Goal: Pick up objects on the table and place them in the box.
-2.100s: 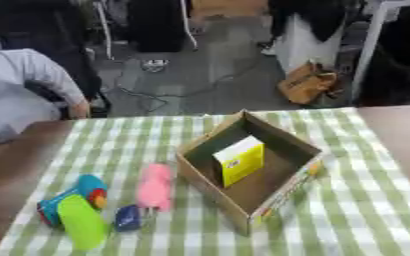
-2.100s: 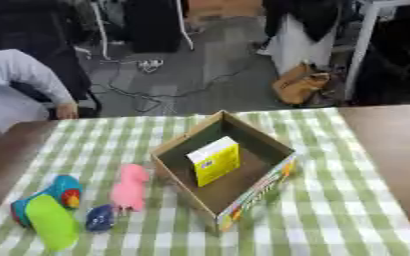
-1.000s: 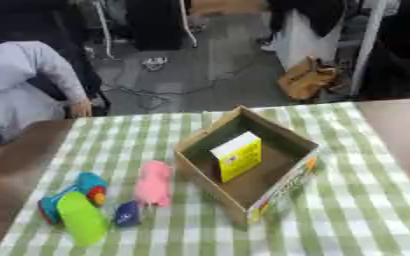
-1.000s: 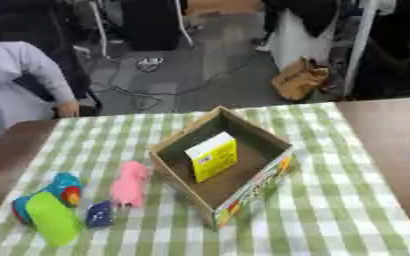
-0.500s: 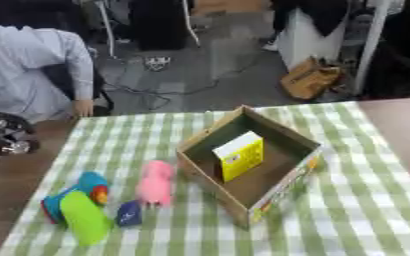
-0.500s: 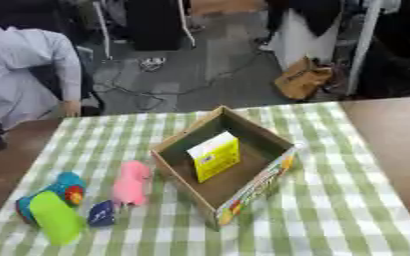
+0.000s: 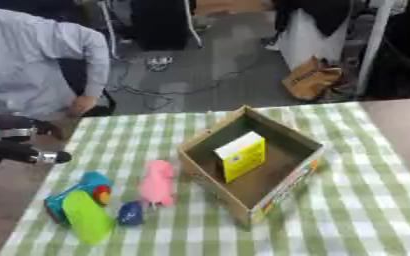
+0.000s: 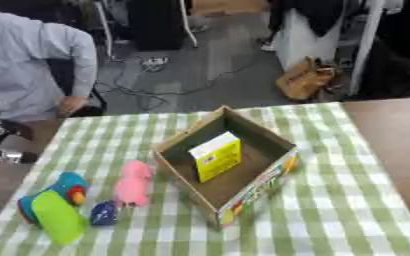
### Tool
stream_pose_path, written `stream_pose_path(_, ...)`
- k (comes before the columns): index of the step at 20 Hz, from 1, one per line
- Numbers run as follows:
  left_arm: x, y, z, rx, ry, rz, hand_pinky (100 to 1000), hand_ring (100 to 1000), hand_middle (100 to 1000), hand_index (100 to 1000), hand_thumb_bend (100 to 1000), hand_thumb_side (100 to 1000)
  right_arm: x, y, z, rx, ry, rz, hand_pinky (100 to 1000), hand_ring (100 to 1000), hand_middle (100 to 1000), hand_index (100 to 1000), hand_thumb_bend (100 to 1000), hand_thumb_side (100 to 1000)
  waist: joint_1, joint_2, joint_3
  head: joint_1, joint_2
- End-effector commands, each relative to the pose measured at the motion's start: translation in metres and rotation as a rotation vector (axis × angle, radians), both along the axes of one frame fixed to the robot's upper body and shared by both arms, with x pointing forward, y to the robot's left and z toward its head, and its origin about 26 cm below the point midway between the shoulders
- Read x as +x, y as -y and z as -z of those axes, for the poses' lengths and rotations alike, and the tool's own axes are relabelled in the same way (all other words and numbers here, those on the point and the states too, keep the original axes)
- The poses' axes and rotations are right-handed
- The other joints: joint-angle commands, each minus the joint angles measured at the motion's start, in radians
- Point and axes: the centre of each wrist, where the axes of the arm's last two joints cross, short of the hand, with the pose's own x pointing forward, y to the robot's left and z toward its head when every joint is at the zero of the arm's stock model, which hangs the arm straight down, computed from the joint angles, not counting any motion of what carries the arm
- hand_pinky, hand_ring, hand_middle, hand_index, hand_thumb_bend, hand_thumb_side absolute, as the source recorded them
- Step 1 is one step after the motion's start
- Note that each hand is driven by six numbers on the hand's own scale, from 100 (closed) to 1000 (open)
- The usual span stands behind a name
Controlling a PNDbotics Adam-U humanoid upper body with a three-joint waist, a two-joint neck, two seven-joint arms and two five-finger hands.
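An open cardboard box (image 7: 283, 134) stands on the green checked cloth, with a yellow and white carton (image 7: 241, 155) upright inside it. Left of the box lie a pink toy (image 7: 157, 182), a small dark blue object (image 7: 129, 212), and a lime green object (image 7: 87, 217) resting against a blue toy with a red and yellow part (image 7: 84, 185). My left hand (image 7: 16, 143) shows at the left edge, above and left of the toys, black with silver joints; it holds nothing that I can see, and its fingers are blurred. The right hand is out of view.
A person in a grey shirt sits at the table's far left corner, one hand near the edge. The brown tabletop (image 7: 401, 120) shows bare to the right of the cloth. Behind the table are chairs, cables and a brown bag (image 7: 312, 81) on the floor.
My left hand has come into view at the left edge. The person at the far left has leaned further in. The toys and the box stay where they were.
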Motion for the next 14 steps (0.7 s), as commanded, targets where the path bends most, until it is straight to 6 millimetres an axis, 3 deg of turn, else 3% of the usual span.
stream_pose_path(1, 0.000, 0.001, -0.013, 0.076, 0.031, 0.032, 1000, 1000, 1000, 1000, 926, 1000, -0.003, -0.001, -0.009, -0.012, 0.034, -0.010, 715, 891, 867, 1000, 100, 1000, 0.014, -0.033, 0.000, 0.004, -0.001)
stream_pose_path(6, 0.001, 0.000, -0.006, 0.138, 0.059, 0.032, 1000, 1000, 1000, 1000, 863, 1000, -0.004, -0.001, -0.009, -0.009, 0.035, -0.009, 716, 891, 866, 1000, 100, 1000, 0.015, -0.035, -0.001, 0.007, -0.002)
stream_pose_path(14, 0.000, -0.012, 0.022, 0.205, 0.092, -0.002, 1000, 1000, 980, 1000, 799, 1000, -0.004, 0.000, -0.009, -0.006, 0.038, -0.003, 717, 891, 866, 1000, 100, 1000, 0.014, -0.034, -0.005, 0.011, -0.004)
